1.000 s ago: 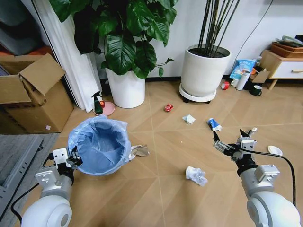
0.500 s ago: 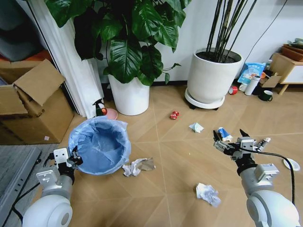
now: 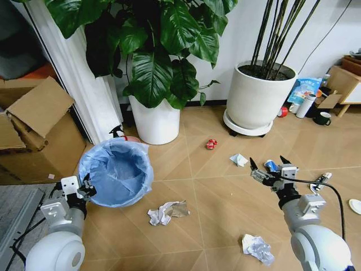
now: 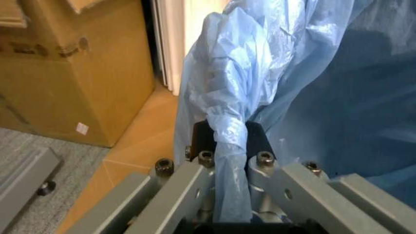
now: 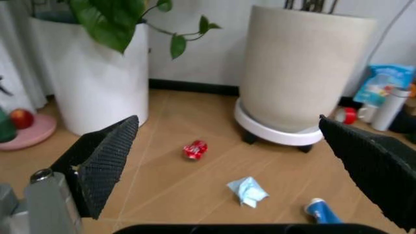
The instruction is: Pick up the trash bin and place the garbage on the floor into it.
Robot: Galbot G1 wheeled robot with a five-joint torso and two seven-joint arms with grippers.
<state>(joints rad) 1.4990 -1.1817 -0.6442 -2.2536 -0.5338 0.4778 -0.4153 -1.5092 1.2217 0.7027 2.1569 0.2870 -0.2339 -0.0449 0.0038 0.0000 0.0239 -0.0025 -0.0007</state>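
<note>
The trash bin [image 3: 115,172], lined with a crinkly light-blue bag, hangs at my front left. My left gripper [image 3: 87,189] is shut on its rim; up close, the left gripper [image 4: 225,146] pinches a fold of the trash bin's bag [image 4: 227,97]. My right gripper [image 3: 269,172] is held open above the floor [image 3: 220,192], fingers [image 5: 104,161] spread wide. Garbage lies around: a white paper wad with brown wrapper [image 3: 167,212], a white wad [image 3: 258,248], a red crushed piece [image 3: 211,144], a blue-white wrapper [image 3: 239,160], a black-white tube wrapper [image 3: 323,180].
Two big white plant pots [image 3: 159,121] [image 3: 259,101] stand against the back wall. A cardboard box [image 3: 34,135] sits at the left by a curtain. A mug [image 3: 322,118], a bottle [image 3: 306,105] and a wooden cabinet [image 3: 344,82] are at the far right.
The whole view has shifted, so the camera has moved; the floor litter now sits lower and further right. The bin stays with my left gripper. Both arms keep their pose.
</note>
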